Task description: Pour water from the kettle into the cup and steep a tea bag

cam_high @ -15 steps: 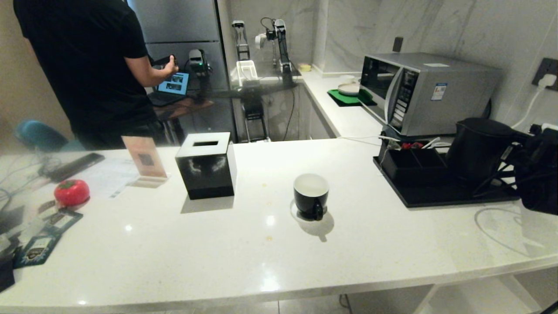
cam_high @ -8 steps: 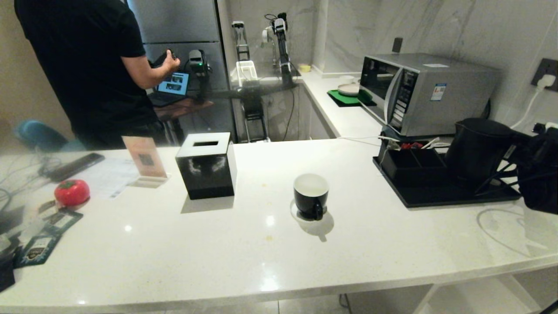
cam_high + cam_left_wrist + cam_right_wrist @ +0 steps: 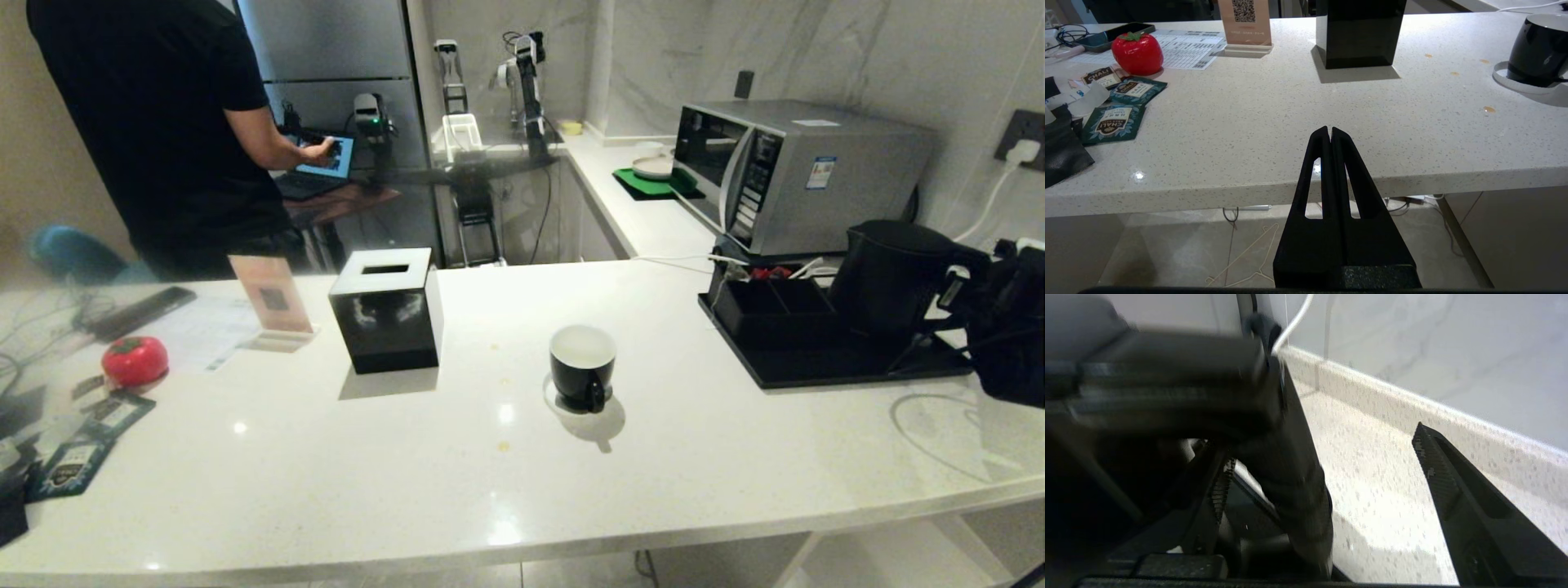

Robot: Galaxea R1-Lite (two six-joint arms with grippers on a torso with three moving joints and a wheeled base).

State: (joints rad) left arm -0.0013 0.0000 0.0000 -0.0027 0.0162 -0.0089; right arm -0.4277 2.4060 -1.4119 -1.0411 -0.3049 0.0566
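At about three o'clock on the table [image 3: 490, 490], the kettle [image 3: 890, 282] stands upright on a black tray [image 3: 816, 371], beside a low black organizer box [image 3: 771, 306], with its loop handle facing the right gripper [image 3: 1327, 486]. That gripper's fingers [image 3: 1447, 477] are spread wide, one on each side of the handle in the right wrist view, and nothing is clamped, so the kettle is simply standing free. The cup [image 3: 582, 365] sits near the table's centre, well apart from the kettle, with its white interior showing; whether water is in it I cannot tell. No tea bag on a string is visible, only teal tea packets [image 3: 1112, 122] far off at nine o'clock, near a red tomato-shaped object [image 3: 135, 359]. The left gripper [image 3: 1330, 134] is held above table height, just off the near edge, with its fingers pressed together, holding nothing. The main risk is that one wide finger is very close to the handle, so pulling away could catch it and tilt or drag the kettle across the tray, perhaps spilling near the power cable [image 3: 992, 196]. The black tissue box [image 3: 385, 310] and the cup lie between the arm and the packets, and a careless sweep could knock either.
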